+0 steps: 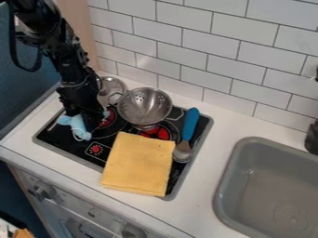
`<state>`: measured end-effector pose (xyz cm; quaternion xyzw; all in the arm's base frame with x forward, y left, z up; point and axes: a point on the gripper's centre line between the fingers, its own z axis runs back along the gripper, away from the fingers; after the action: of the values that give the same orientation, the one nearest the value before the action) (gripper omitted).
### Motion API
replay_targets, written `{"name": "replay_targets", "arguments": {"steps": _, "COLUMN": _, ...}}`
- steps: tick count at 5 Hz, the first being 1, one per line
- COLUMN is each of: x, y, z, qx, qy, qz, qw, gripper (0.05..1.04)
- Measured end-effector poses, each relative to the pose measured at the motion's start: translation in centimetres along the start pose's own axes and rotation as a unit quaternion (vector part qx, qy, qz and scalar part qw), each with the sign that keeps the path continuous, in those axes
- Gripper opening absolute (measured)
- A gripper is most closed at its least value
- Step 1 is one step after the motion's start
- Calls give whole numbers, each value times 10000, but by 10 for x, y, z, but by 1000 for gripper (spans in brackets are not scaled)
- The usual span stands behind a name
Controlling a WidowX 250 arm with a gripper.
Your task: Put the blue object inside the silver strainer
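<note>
The gripper hangs low over the left part of the stove. A light blue object with a thin pale loop lies against its left side, partly hidden by it; whether it is held cannot be told. Right of the gripper, the silver strainer stands upright at the stove's back, its perforated bowl facing up, with nothing visible inside.
A folded yellow cloth covers the stove's front middle. Beside it lies a spoon with a blue handle. A metal lid is behind the gripper, near the tiled wall. The grey sink is at right.
</note>
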<state>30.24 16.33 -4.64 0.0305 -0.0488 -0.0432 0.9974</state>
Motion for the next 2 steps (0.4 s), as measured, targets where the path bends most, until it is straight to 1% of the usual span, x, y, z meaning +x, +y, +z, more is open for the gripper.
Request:
{"name": "replay_targets", "arguments": {"steps": 1, "x": -8, "y": 7, "z": 8, "qx": 107, "qy": -68, "qz": 294, "qw": 9995, "gripper": 493}}
{"name": "replay_targets", "arguments": {"steps": 2, "x": -11, "y": 15, "z": 34, "qx": 401, "qy": -314, "qz": 582, "qw": 9970, "gripper": 492}}
